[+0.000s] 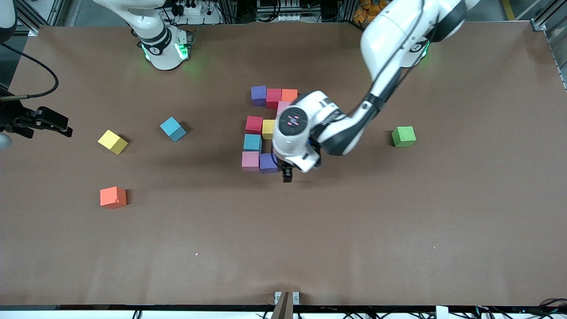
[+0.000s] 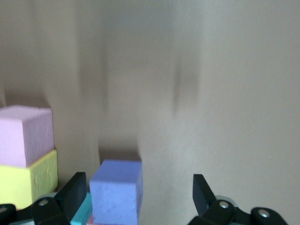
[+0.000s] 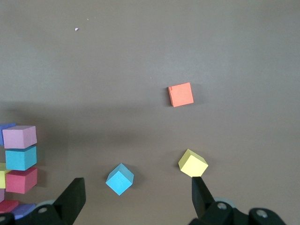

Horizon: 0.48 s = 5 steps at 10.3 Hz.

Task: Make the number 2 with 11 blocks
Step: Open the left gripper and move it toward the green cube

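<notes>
Left gripper [image 2: 136, 194], fingers apart, hangs beside the purple block [image 2: 116, 190], at the unfinished number 2 [image 1: 261, 128].

Front view looks down from high; wrist views close, sharing the blocks [image 1: 259, 133].

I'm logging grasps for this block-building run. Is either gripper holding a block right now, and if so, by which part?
Nothing is held. The left gripper is open over the purple block without clamping it; the right gripper is open and empty.
</notes>
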### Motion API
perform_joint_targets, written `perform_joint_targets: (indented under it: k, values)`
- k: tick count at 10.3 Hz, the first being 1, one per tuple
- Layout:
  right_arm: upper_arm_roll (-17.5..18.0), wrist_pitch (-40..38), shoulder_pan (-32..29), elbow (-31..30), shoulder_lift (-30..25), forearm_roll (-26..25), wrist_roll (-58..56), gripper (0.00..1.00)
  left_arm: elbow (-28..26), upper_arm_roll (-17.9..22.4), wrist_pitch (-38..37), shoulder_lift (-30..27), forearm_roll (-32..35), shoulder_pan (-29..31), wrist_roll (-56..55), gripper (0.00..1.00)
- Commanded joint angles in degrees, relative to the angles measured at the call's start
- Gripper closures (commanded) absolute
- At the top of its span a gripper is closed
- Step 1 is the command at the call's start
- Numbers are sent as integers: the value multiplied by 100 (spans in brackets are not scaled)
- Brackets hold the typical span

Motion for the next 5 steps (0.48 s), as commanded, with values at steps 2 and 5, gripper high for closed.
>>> perform_joint_targets:
  k: [2, 5]
  values:
    - [21, 1, -83, -93, -70, -69, -34, 0, -1570, -521, 262, -936, -44, 1186, 693, 0]
    - [21, 26, -110, -93, -62, -69, -105, 0, -2634, -521, 597, -1525, -35, 1705, 1326, 0]
